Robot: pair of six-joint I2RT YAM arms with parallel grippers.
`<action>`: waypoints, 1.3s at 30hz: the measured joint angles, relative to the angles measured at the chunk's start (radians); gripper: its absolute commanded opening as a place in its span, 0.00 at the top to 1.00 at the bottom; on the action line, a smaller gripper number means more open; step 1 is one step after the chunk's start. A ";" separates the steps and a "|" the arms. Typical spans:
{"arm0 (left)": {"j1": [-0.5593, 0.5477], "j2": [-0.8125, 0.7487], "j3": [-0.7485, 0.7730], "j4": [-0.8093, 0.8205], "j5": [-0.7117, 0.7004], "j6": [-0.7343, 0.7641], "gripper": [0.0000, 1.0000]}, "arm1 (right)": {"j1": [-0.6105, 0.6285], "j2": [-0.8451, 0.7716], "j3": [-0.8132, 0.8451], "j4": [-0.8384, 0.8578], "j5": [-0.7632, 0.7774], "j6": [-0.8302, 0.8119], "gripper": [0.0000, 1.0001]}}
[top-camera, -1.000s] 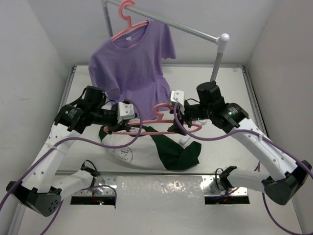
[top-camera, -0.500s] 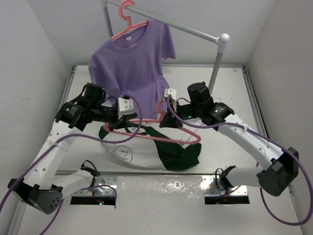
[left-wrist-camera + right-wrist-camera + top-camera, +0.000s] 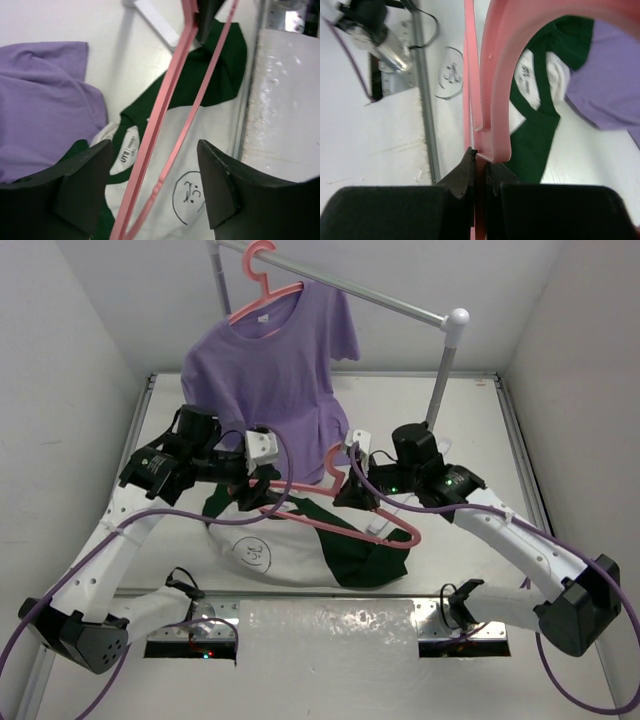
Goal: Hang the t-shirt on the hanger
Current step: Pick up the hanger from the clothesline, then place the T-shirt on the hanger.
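The t-shirt (image 3: 285, 552), white with dark green sleeves and a face print, lies crumpled on the table near the arms. Above it the pink hanger (image 3: 330, 524) is held tilted. My right gripper (image 3: 352, 492) is shut on the hanger's neck just below the curled hook (image 3: 335, 454); in the right wrist view the fingers (image 3: 465, 172) pinch the pink stem (image 3: 496, 100). My left gripper (image 3: 256, 496) is open around the hanger's left end. In the left wrist view both pink bars (image 3: 167, 120) pass between the spread fingers (image 3: 220, 180) without touching them, over the t-shirt (image 3: 205, 150).
A purple t-shirt (image 3: 268, 375) hangs on a second pink hanger (image 3: 262, 285) from a metal rail (image 3: 400, 302) with a post (image 3: 441, 375) at the back. Its hem drapes close to both grippers. White walls close in the sides; a metal strip (image 3: 330, 625) edges the front.
My right gripper closed on the hanger's neck. My left gripper then opened and let go of the hanger's left end. The hanger's right end swung nearer and lower.
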 measured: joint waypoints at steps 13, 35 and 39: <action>0.005 0.160 0.038 0.315 -0.548 -0.394 0.41 | -0.011 -0.045 -0.109 -0.153 0.481 0.064 1.00; 0.006 0.425 -0.135 0.157 -0.808 -0.342 1.00 | -0.017 -0.083 -0.140 -0.145 0.443 0.121 1.00; 0.006 0.379 -0.110 0.134 -0.740 -0.315 1.00 | -0.013 -0.068 -0.140 -0.064 0.353 0.166 1.00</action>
